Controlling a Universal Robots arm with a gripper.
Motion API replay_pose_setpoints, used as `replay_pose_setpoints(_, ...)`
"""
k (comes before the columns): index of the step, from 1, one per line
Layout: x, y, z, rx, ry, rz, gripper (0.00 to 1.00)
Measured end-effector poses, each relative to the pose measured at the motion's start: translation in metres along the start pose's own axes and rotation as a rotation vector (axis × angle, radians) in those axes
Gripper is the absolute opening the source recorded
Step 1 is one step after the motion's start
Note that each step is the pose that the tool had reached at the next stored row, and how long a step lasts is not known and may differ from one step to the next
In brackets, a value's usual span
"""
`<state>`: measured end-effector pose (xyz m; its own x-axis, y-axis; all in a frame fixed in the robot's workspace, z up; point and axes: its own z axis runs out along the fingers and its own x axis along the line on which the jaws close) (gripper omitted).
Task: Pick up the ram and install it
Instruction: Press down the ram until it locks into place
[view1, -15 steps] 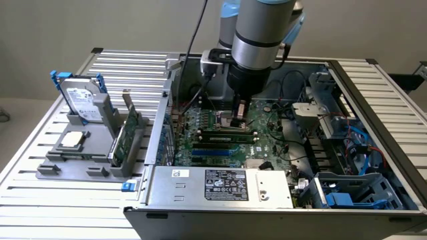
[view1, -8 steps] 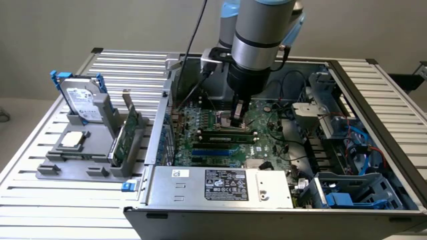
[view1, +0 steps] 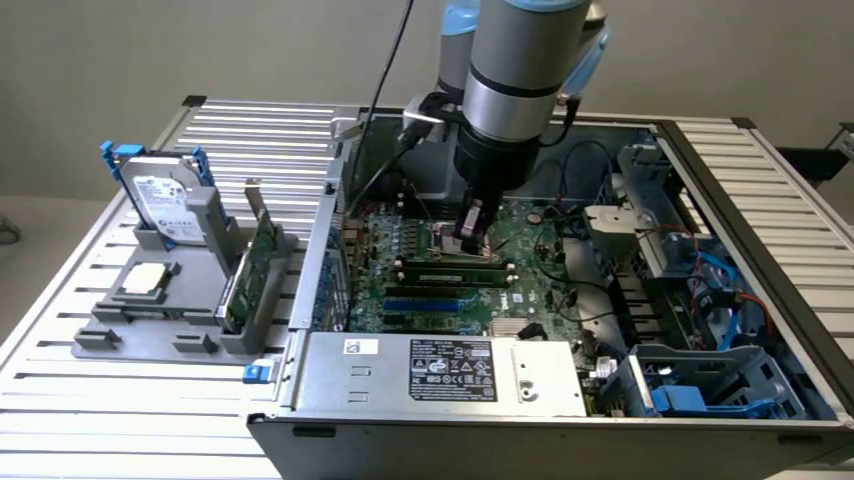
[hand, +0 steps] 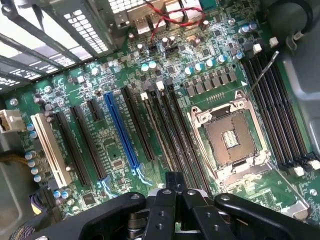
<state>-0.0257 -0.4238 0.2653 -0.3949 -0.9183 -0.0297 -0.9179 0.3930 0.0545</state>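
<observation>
Over the motherboard (view1: 534, 285) inside the open computer case (view1: 400, 385), the arm reaches down with its gripper (view1: 470, 237) close above the memory slots beside the empty CPU socket (hand: 231, 141). From the wrist, the fingers (hand: 172, 192) appear drawn fully together, and no green stick can be made out between them. The ram (view1: 454, 264) seems to lie along one of the slots just under the fingertips in the exterior view, though I cannot tell whether it is fully seated or whether the fingers touch it. My judgement is that the install step is in hand: the stick has been brought to its slot and the clenched fingers look placed for pressing it home. Finishing calls for even downward pressure along the stick's top edge, kept straight in line with the slot so both end latches can catch.
</observation>
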Motion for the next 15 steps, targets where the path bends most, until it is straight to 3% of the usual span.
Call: replay_pose_setpoints(15, 0.0, 0.0, 0.0008, 0.0071, -0.013, 0.238, 0.11)
